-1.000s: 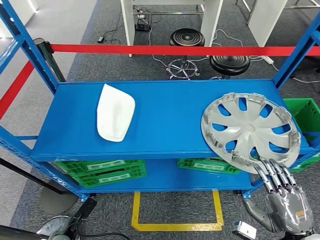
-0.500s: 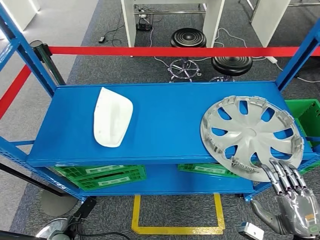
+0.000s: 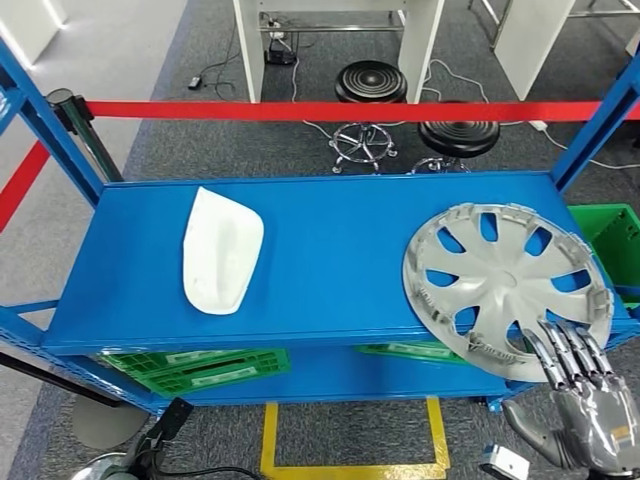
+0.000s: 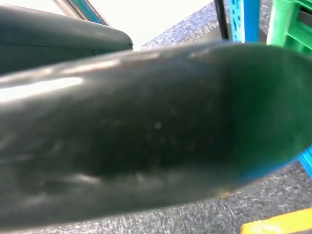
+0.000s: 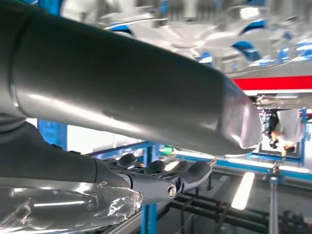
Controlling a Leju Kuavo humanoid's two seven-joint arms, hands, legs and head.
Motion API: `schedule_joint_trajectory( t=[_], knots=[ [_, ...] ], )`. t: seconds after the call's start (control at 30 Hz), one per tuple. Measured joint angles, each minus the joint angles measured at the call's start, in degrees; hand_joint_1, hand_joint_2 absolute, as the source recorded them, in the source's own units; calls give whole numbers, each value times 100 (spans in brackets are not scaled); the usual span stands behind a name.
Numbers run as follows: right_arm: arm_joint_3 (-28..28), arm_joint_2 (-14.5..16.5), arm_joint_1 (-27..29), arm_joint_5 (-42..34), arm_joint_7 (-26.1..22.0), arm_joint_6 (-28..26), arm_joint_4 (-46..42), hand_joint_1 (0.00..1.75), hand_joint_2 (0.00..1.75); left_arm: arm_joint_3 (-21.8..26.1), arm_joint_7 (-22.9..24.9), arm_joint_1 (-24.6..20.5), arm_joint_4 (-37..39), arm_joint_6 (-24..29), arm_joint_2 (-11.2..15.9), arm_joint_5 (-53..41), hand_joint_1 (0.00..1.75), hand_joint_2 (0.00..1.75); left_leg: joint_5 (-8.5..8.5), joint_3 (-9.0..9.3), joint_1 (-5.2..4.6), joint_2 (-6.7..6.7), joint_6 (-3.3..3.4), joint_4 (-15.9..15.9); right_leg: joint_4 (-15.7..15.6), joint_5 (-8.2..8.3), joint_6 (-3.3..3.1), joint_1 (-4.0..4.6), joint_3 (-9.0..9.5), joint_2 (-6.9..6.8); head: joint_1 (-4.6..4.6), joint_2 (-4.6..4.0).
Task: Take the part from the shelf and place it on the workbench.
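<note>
The blue metal shelf point(image 3: 332, 270) is the largest thing here, a steel rack with a flat painted top level and a lower level with green plastic crates point(image 3: 198, 360) under it. A red barrier tape point(image 3: 324, 110) runs behind it.

On the right part of the top level lies the round silver plastic wheel cover point(image 3: 504, 280), with curved spokes and open slots between them. It lies flat, and its near edge seems to come a little over the front edge of the shelf. I judge it to be light for its size and rather stiff, but thin, so the rim could bend or crack if it is squeezed hard; the smooth painted face is probably slippery. The best place to take hold seems to be the overhanging rim, fingers under and thumb on top, or through one of the slots.

On the left part lies the white smooth plastic shell point(image 3: 220, 248), rounded and somewhat like a mirror housing. It also looks light and rigid, with no clear edge to pinch, so it would need a wider grasp from the sides.

The right hand point(image 3: 581, 385) is at the near rim of the wheel cover, fingers stretched and apart, their tips over the rim; it holds nothing yet. In the right wrist view the fingers point(image 5: 162, 170) are straight above the shiny cover.

The crates carry pale labels, but the writing is too small to read. No brand is readable on either part.
</note>
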Motion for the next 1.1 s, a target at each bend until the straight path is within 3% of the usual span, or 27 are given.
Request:
schedule_joint_trajectory(
  t=[0.07, 0.17, 0.2, 0.23, 0.27, 0.33, 0.37, 0.43, 0.57, 0.6, 0.67, 0.7, 0.73, 0.77, 0.83, 0.9, 1.03, 1.1],
  knots=[
    [-10, 1, 2, 3, 7, 9, -7, 0, 0, 2, 51, -3, 0, 100, -7, 0, 0, 0, -18, 40, 19, 2, 75, -26, 226, -138, 50, -3, -97, -19, 30, 0],
    [-21, 8, 32, 7, 29, 39, -12, 0, 0, 12, 145, -12, 0, 224, -9, -1, 0, 0, -74, 89, 16, 4, 153, -33, 1311, -567, 86, -6, -705, -33, 69, 0],
    [-20, 13, 52, 8, 36, 52, -12, 0, 0, 16, 165, -10, 0, 242, -13, -2, 0, 0, -95, 111, 10, 2, 161, -33, 1583, -609, 89, -6, -890, -33, 69, 0],
    [-20, 18, 70, 8, 45, 63, -12, 0, 0, 20, 175, -7, 0, 253, -19, -5, 0, 0, -119, 143, 7, -1, 160, -32, 1652, -529, 88, -6, -978, -33, 73, 0],
    [-20, 21, 81, 9, 53, 74, -12, 0, 0, 22, 182, -6, 0, 261, -26, -8, 0, 0, -148, 189, 7, -5, 153, -32, 1483, -333, 81, -6, -947, -34, 72, 0],
    [-20, 23, 89, 9, 67, 90, -13, 0, 0, 25, 185, -9, 0, 279, -36, -12, 0, 0, -211, 289, 7, -14, 117, -31, 742, 149, 65, -8, -647, -35, 76, 0],
    [-21, 24, 91, 9, 71, 100, -18, 0, 0, 25, 186, -16, 0, 288, -37, -13, 0, 0, -241, 316, -3, -18, 89, -21, 403, 284, 51, -6, -489, -32, 79, 0],
    [-21, 25, 103, 9, 77, 126, -32, 0, 0, 27, 196, -27, 0, 307, -37, -19, 0, 0, -260, 321, -20, -22, 33, -13, 131, 320, 15, 5, -355, -19, 74, 0],
    [-18, 27, 117, 9, 86, 153, -43, 0, 0, 26, 205, -40, 0, 327, -43, -44, 0, 0, -355, 270, -19, -11, -84, 86, 87, 321, -107, -9, -338, -14, 47, 0],
    [-18, 27, 114, 9, 87, 156, -43, 0, 0, 26, 206, -47, 0, 330, -46, -45, 0, 0, -483, 170, -16, -7, -118, 298, 75, 323, -134, -21, -329, -21, 33, 0],
    [-17, 28, 114, 10, 88, 160, -43, 0, 0, 25, 208, -54, 0, 332, -50, -46, 0, 0, -822, -194, -8, -3, -157, 1027, 72, 311, -168, -26, -325, -30, 11, 0],
    [-15, 28, 116, 10, 91, 166, -43, 0, 0, 26, 209, -50, 0, 332, -49, -46, 0, 0, -923, -370, -5, -3, -163, 1359, 72, 305, -176, -26, -322, -31, 13, 0],
    [-11, 29, 118, 6, 96, 178, -43, 0, 0, 27, 210, -44, 0, 333, -48, -46, 0, 0, -922, -473, -4, -3, -161, 1530, 72, 300, -181, -26, -318, -30, 12, 0],
    [-6, 30, 119, 1, 102, 203, -43, 0, 0, 27, 211, -41, 0, 333, -47, -46, 0, 0, -802, -473, -4, -3, -154, 1478, 72, 296, -181, -26, -308, -26, 11, 0],
    [6, 30, 121, -14, 115, 262, -43, 0, 0, 28, 211, -46, 0, 334, -46, -46, 0, 0, -374, -197, -4, 1, -126, 825, 72, 280, -162, -26, -279, -20, 11, 0],
    [14, 30, 123, -23, 121, 303, -44, 0, 0, 28, 211, -58, 0, 334, -45, -48, 0, 0, -138, 92, -6, 3, -88, 170, 87, 259, -114, -2, -276, -13, 11, 0],
    [26, 28, 134, -28, 121, 331, -46, 0, 0, 29, 213, -52, 0, 335, -49, -48, 0, 0, -137, 162, -2, -1, 24, -25, 66, 247, 4, 11, -288, -13, 12, 0],
    [27, 27, 136, -29, 122, 336, -54, 0, 0, 32, 213, -52, 0, 336, -48, -48, 0, 0, -132, 192, 21, 2, 92, -51, 375, 50, 61, 6, -425, -27, 40, 0]
  ],
)
